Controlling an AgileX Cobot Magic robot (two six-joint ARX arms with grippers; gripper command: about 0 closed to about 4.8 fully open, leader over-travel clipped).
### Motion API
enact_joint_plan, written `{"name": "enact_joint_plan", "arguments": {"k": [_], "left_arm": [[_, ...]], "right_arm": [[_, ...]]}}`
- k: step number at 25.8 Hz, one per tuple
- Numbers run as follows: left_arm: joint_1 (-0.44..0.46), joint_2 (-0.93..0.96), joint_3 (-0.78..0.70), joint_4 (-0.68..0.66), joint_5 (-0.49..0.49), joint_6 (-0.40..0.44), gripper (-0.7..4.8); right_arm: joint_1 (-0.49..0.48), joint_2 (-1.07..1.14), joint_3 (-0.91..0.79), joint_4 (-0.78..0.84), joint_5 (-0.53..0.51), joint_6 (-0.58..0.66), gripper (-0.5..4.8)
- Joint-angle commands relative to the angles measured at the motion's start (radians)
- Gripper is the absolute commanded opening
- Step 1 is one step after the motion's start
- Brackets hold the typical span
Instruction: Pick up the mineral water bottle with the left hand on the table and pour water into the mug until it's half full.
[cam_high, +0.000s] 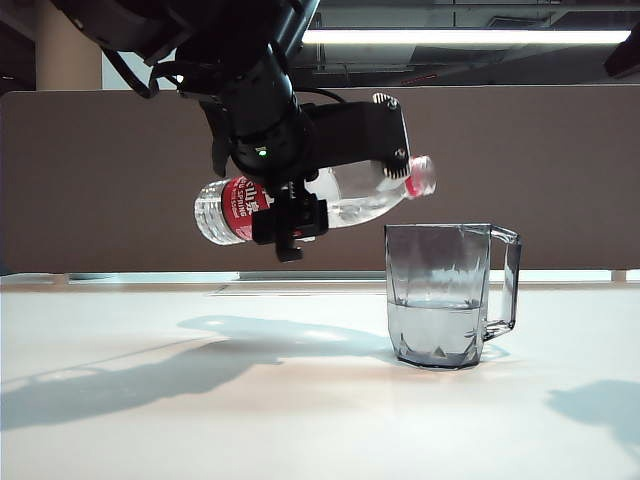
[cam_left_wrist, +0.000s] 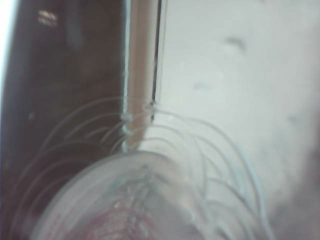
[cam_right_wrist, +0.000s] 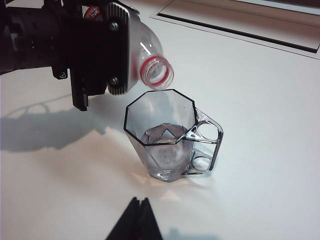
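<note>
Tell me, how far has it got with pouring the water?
Done: the left gripper has the mineral water bottle lifted off the table, and the mug looks a bit under half full. In hand: the bottle lies nearly level, open mouth at the rim; no stream shows. Left: perhaps a small top-up. The right gripper hangs nearby, seemingly shut.

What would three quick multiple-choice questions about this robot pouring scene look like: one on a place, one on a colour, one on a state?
1. Where is the mouth of the mineral water bottle?
A. Above the mug's rim
B. Flat on the table
C. Inside the mug

2. What colour is the bottle's neck ring?
A. Blue
B. Red
C. Green

3. What is the mug like?
A. Empty
B. Brimful
C. Partly filled

Answers: 1 A, the left gripper holds the bottle tilted over the rim, away from the right gripper; 2 B, the ring is red; 3 C, water fills only its lower part.
</note>
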Motion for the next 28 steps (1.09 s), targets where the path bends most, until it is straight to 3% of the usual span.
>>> {"name": "enact_joint_plan", "arguments": {"k": [1,28], "left_arm": [[-0.002,-0.008,0.008,0.032,-0.01,0.106,2.95],[-0.002,-0.008,0.008,0.032,-0.011,0.127,2.95]], "right_arm": [[0.0,-0.001,0.004,0.017,-0.005,-0.004,-0.05],[0.001,-0.001,0.004,0.017,-0.005,-0.004,-0.05]]}}
